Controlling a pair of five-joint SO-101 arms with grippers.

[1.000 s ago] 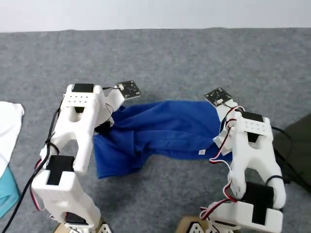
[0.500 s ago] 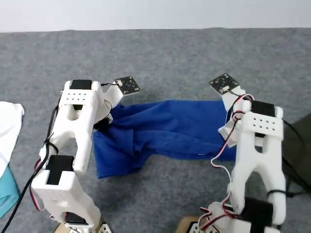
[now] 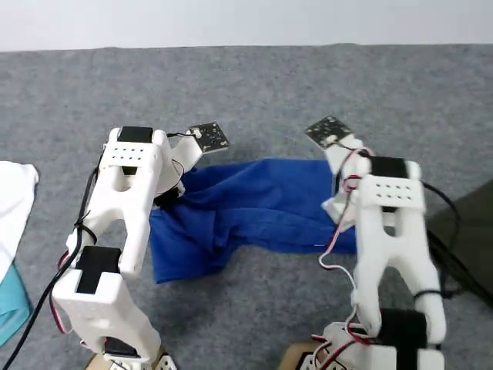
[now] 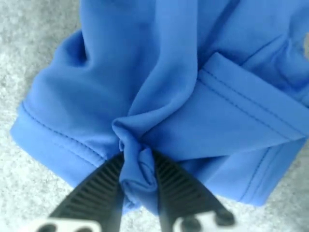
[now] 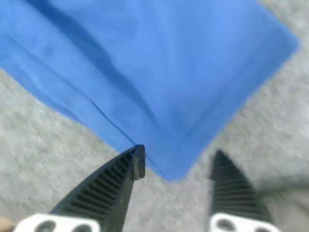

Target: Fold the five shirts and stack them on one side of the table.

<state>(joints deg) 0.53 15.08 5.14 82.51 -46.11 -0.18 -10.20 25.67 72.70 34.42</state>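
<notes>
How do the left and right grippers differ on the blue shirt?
The left gripper is shut, pinching a bunched fold of the blue shirt; the right gripper is open, gripping nothing. Cloth at the left gripper is crumpled; at the right gripper a corner lies flat. Both have black ribbed fingers.

Grey carpeted tabletop [image 3: 254,92], white wall [image 3: 231,23]

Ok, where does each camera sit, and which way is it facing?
High view: fixed overhead, looking down at the table; the left arm and right arm show.
Left wrist view: on that wrist, looking down the left gripper, shut on the blue shirt.
Right wrist view: on that wrist, looking past the open right gripper at the shirt's corner.
Shared by all: the blue shirt.
</notes>
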